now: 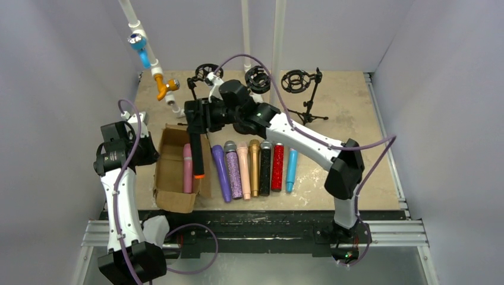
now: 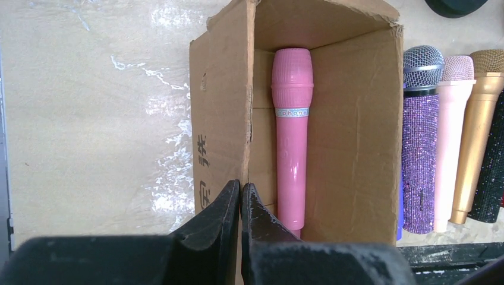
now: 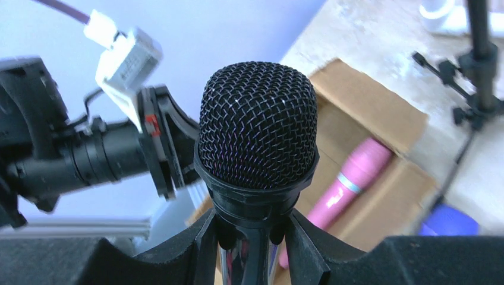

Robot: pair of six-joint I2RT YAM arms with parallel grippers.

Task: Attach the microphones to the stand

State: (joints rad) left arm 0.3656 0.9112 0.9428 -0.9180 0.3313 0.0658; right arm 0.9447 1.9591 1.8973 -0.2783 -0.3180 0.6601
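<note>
Top external view: how far along?
– Barely: your right gripper [image 3: 252,234] clamps the black microphone [image 3: 257,133] over the box [image 1: 169,172], your left gripper [image 2: 241,199] is pinched together, the row of microphones [image 1: 254,168] waits, stands [image 1: 309,101] look bare

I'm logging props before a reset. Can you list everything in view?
Table: one, beige, under everything.
Cardboard box: one, brown, table's left, open.
Pink microphone: one, pink, lying in the box.
Row of microphones: seven, purple, purple glitter, peach, gold, black glitter, red glitter, blue, right of the box.
Black microphone: one, black with orange end, held above the box.
Taps: two, blue and orange, on the white pipe, back left.
Ring-topped stands: three, black, table's back.
Left end effector: one, black, shut, at the box's wall.
Right end effector: one, black, shut on the black microphone.
</note>
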